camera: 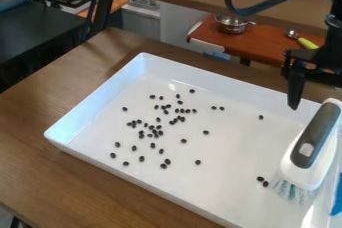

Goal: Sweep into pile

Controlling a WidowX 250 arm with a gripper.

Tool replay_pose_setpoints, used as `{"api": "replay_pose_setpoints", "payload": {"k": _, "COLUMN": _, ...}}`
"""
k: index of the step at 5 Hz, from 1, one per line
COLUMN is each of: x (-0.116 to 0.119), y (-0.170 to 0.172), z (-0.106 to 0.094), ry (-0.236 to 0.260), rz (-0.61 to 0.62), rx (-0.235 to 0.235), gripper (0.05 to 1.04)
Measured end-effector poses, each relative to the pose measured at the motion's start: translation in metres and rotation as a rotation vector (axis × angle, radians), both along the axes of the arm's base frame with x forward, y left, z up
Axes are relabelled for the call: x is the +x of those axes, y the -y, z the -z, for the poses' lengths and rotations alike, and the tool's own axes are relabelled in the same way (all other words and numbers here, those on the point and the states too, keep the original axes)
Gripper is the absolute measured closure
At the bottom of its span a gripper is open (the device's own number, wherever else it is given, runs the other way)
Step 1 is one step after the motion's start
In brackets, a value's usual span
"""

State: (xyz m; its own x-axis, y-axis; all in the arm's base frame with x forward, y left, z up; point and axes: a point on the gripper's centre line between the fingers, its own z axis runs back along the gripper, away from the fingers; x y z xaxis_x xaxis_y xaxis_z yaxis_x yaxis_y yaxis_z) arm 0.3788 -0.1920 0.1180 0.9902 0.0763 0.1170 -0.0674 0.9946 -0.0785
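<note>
Dozens of little black beans (153,131) are sitting loose across the white tray (143,184), mostly left of centre, with a couple of strays (262,181) hanging out right beside the bristles (294,192). The brush (314,142) is resting at the tray's right side, bristles down, handle sloping up toward the far rim. The gripper (298,84) is hanging near the handle end, apart from it as far as I'm seeing, and I honestly can't tell whether it's spread or pressed together.

What's worrying me: the handle is looking thick and smooth, so an off-centre grab is probably asking for it to twist or tip over. Coming in too low, the arm is risking a bump on the rim, maybe shoving the whole tray. And if the bristles are bending hard, they're likely flicking beans away or skipping over them, since round stuff is always rolling.
</note>
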Motion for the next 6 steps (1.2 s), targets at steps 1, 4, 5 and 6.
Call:
{"api": "replay_pose_setpoints", "payload": {"k": 1, "x": -0.002, "y": -0.001, "z": 0.020, "ry": -0.045, "rz": -0.005, "rx": 0.022, "gripper": 0.080}}
{"api": "replay_pose_setpoints", "payload": {"k": 4, "x": 0.000, "y": 0.001, "z": 0.024, "ry": -0.037, "rz": -0.014, "rx": 0.009, "gripper": 0.388}}
{"api": "replay_pose_setpoints", "payload": {"k": 5, "x": -0.001, "y": 0.000, "z": 0.028, "ry": -0.040, "rz": -0.017, "rx": 0.013, "gripper": 0.600}}
{"api": "replay_pose_setpoints", "payload": {"k": 6, "x": -0.001, "y": -0.004, "z": 0.031, "ry": -0.044, "rz": -0.017, "rx": 0.013, "gripper": 0.602}}
